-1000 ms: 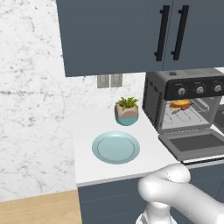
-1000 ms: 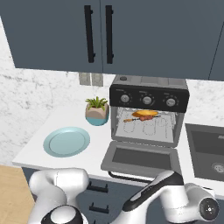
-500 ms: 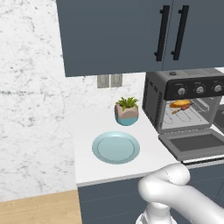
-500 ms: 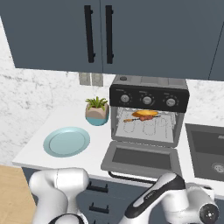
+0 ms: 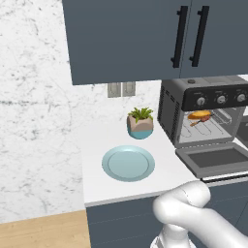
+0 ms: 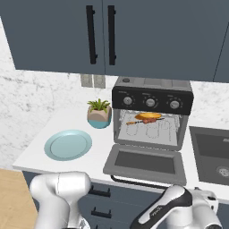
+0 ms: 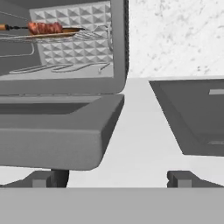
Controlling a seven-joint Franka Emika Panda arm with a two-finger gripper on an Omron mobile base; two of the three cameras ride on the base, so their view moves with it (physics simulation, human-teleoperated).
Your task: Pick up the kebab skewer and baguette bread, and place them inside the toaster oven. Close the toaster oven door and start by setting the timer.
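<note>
The toaster oven point(image 6: 152, 87) stands on the counter with its door point(image 6: 145, 162) dropped flat and open. On the wire rack inside lie the golden baguette bread point(image 6: 150, 116) and, beside it, the kebab skewer point(image 6: 136, 122). From the left base view the oven point(image 5: 169, 109), door point(image 5: 218, 159), baguette point(image 5: 200, 115) and skewer point(image 5: 196, 122) sit at the right edge. My gripper point(image 7: 116, 179) is open and holds nothing. It sits low at counter height, off the right front corner of the door point(image 7: 57, 140), with the skewer point(image 7: 46, 28) far up on the rack.
A light blue plate point(image 6: 68, 145) and a potted plant point(image 6: 99, 114) stand left of the oven. A dark sink point(image 6: 210, 152) lies to its right, close to my hand point(image 7: 197, 118). Dark cupboards hang above. Three knobs point(image 6: 150, 102) line the oven's panel.
The arm's links at the bottom of the right base view have shifted slightly. Oven, door and food have not moved.
</note>
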